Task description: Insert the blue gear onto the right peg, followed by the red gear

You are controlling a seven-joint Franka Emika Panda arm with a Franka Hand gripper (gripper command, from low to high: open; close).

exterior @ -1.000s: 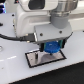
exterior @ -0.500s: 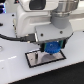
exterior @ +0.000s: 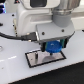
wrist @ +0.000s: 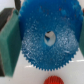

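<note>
My gripper is shut on the blue gear and holds it flat just above the grey black-edged plate, over the plate's end toward the exterior view's right. In the wrist view the blue gear fills most of the frame, held between the teal finger pads. Its centre hole shows pale with a dark edge. The right peg's top is hidden under the gear. A slim dark pin stands at the plate's other end. The red gear lies on the white table beyond the blue gear's rim.
The white table surrounds the plate. The arm's white body and black cable hang above and on the exterior view's left. The red gear does not show in the exterior view.
The gripper with the blue gear has shifted very slightly up and to the right. Nothing else has moved.
</note>
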